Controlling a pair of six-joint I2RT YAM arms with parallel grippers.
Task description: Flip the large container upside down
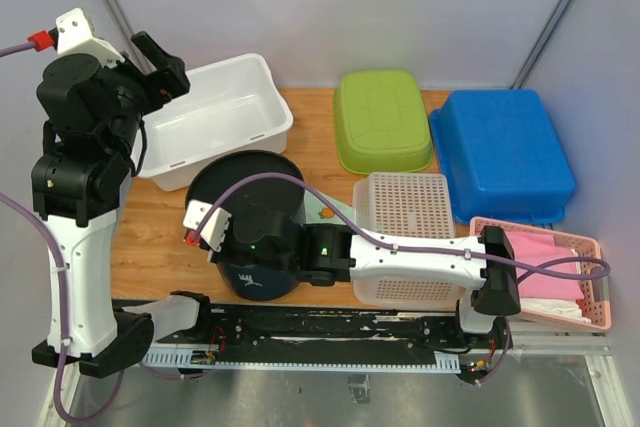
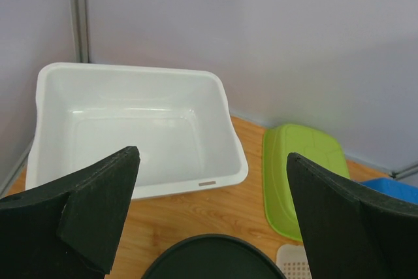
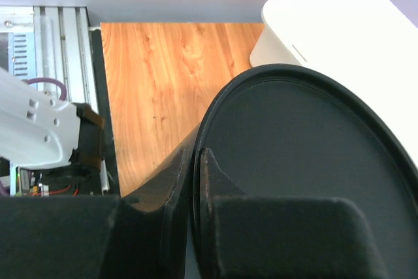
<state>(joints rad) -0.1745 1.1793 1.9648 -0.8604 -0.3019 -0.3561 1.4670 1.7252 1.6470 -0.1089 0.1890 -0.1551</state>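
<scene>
Right wrist: right pincer (image 3: 196, 161) clenched on black container (image 3: 300, 161) rim; left pincer (image 2: 212, 156) spread.

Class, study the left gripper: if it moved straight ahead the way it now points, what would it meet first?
That is unclear: in the wrist view the white tub shows between the fingers of the open left gripper, but whether its rim, its inner floor or something beyond it comes first can't be told.

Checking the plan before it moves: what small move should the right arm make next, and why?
Probably raise the right pincer a little to start tipping. It is shut on the rim of the black bucket, which looks level on the table, so the turn seems not yet begun.
</scene>
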